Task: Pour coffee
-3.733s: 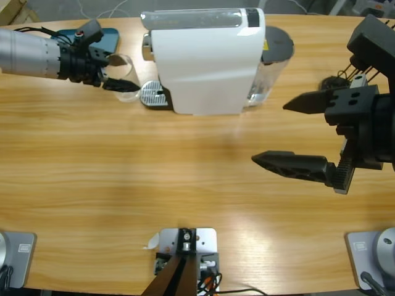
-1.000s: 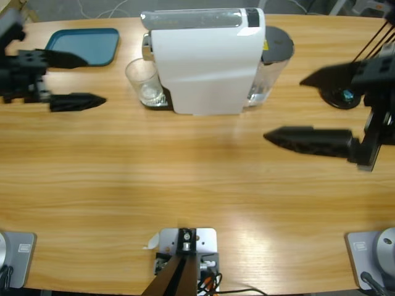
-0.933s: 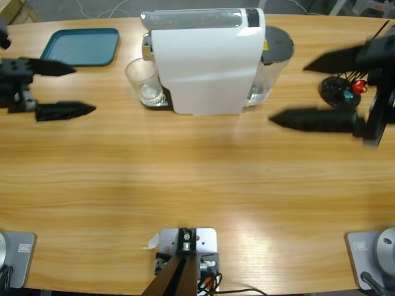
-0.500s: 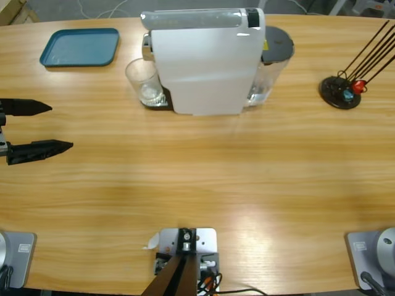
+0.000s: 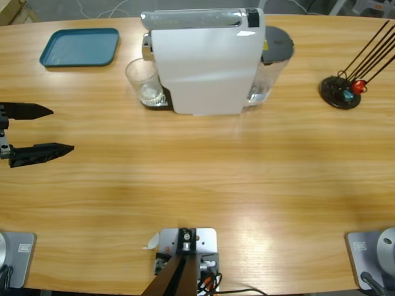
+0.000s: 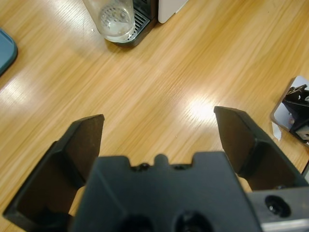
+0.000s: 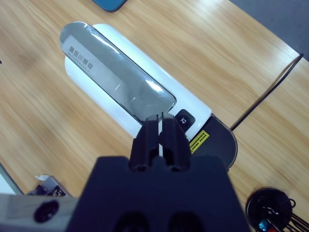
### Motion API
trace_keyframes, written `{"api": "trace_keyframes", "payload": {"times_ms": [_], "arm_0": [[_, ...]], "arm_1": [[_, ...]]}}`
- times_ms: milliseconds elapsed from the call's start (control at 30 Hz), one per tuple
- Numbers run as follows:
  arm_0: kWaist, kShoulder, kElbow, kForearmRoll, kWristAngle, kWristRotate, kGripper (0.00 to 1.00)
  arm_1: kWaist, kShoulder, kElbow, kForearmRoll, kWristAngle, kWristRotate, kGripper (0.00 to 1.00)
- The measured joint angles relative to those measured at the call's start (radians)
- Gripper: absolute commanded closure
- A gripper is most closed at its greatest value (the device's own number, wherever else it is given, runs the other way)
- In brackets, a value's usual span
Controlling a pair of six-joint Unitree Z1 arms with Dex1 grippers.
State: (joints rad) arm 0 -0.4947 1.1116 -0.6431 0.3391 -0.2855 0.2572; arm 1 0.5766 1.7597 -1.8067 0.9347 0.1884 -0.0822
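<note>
The left gripper hung at the near-left edge of the wooden surface, well away from the white coffee machine, its jaws spread wide with nothing between them. Closer to the machine, a small clear glass stood upright on the drip grate at the machine's left end, touching its front; no coffee could be made out in it, only a pale glint at the bottom. Compared with a second before, the left gripper had drawn back from beside the glass toward the edge, and the right arm had left the high view altogether; the glass had been set down on the grate. The right gripper looked down on the machine's top from above, its jaws pressed together. Beyond the glass, left of the machine, lay a teal tray, bare. Far to the machine's right stood a black round base with thin dark sticks.
</note>
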Motion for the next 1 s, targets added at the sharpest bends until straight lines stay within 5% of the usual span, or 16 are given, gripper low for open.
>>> {"api": "trace_keyframes", "payload": {"times_ms": [1000], "arm_0": [[0.000, 0.007, 0.000, -0.001, 0.001, 0.000, 0.000]], "arm_1": [[-0.009, 0.030, 0.070, -0.022, -0.039, -0.049, 1.000]]}}
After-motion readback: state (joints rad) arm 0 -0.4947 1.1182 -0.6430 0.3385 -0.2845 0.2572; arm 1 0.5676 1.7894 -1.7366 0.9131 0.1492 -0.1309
